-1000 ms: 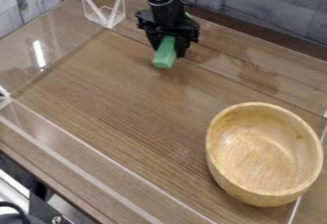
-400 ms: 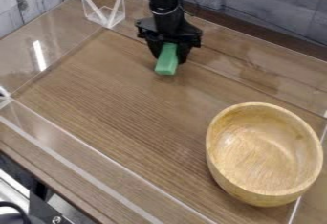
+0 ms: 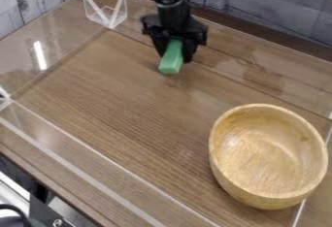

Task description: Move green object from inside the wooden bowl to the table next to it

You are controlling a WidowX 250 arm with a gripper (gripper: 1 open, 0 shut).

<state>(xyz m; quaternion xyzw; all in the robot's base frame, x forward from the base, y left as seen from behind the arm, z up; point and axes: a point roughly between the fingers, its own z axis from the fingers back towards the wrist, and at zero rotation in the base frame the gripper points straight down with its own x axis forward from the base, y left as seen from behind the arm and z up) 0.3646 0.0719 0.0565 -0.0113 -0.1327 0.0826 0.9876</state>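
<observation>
The black gripper (image 3: pixel 173 48) stood near the far edge of the table (image 3: pixel 116 105), pointing steeply down, with its two fingers pinched on the upper end of the green object (image 3: pixel 170 59). The block hung tilted below the fingers, its lower end at or just above the tabletop; contact could not be told from this view. Compared with a second earlier, the change was slight: the block had drifted a little to the right and toward the camera along the far part of the table, and the gripper had gone with it, while the grip itself looked the same in all three pictures, tight on the block throughout. The wooden bowl (image 3: pixel 269 155) lay empty in the near right corner, well apart from the block, and had not shifted. For the task, that meant the first half looked done, since the green object was out of the bowl, but it was not yet released, and it was far from the bowl rather than beside it. In my judgement, the small shift suggested the arm was either settling before letting go there or only beginning to carry the block back toward the bowl; a place next to the bowl would need a longer move toward the near right.
</observation>
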